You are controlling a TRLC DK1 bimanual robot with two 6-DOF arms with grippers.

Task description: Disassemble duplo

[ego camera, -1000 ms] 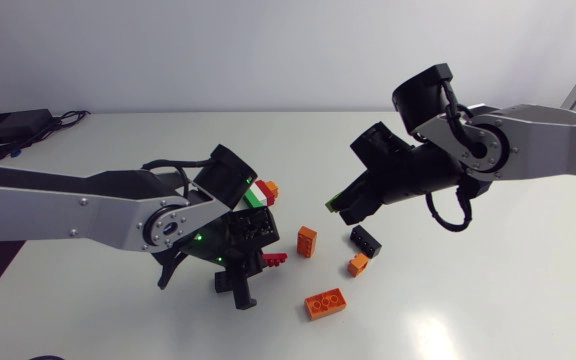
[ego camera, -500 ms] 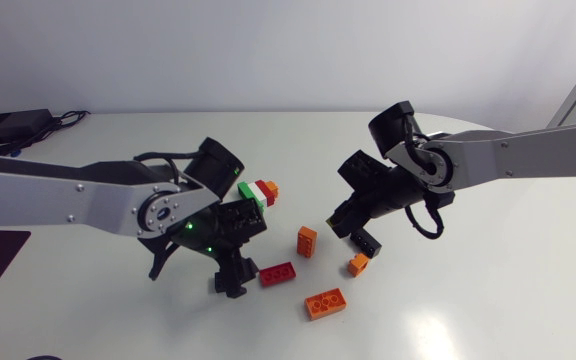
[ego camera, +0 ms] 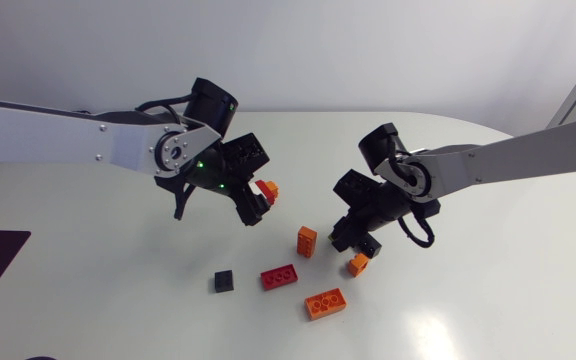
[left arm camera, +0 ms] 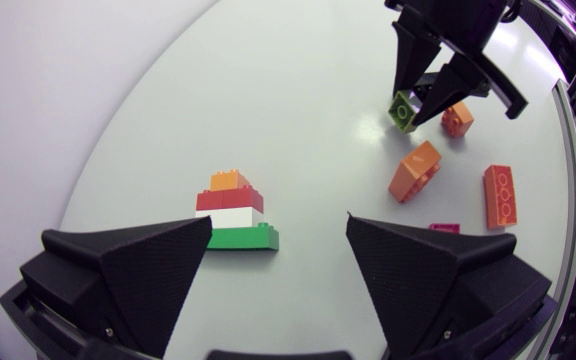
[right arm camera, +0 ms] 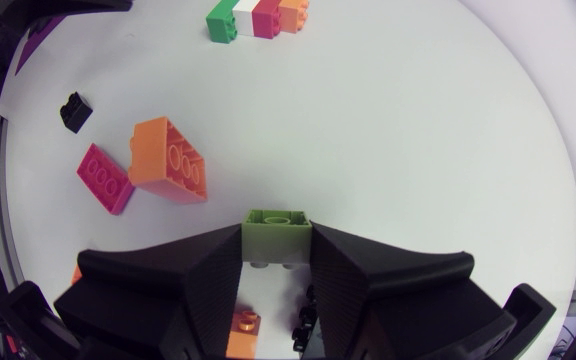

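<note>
A small stack (left arm camera: pixel 235 212) of green, white, red and orange bricks lies on the table just ahead of my left gripper (left arm camera: pixel 278 228), whose fingers stand open on either side of it without touching. In the head view the left gripper (ego camera: pixel 249 204) hovers over the stack (ego camera: pixel 266 188) and hides most of it. My right gripper (right arm camera: pixel 276 242) is shut on a green brick (right arm camera: pixel 276 224). It hangs low over the table (ego camera: pixel 351 232), above a black brick (right arm camera: pixel 304 322) and a small orange brick (ego camera: pixel 358 265).
Loose bricks lie between the arms: an orange one (ego camera: pixel 307 241), a red one (ego camera: pixel 279 276), a wider orange one (ego camera: pixel 325 302) and a small black piece (ego camera: pixel 224 282). The table's curved edge runs close behind the right arm.
My left gripper opened and left the red brick on the table beside the black piece, then rose and swung back over the stack. My right arm came down with the green brick.
</note>
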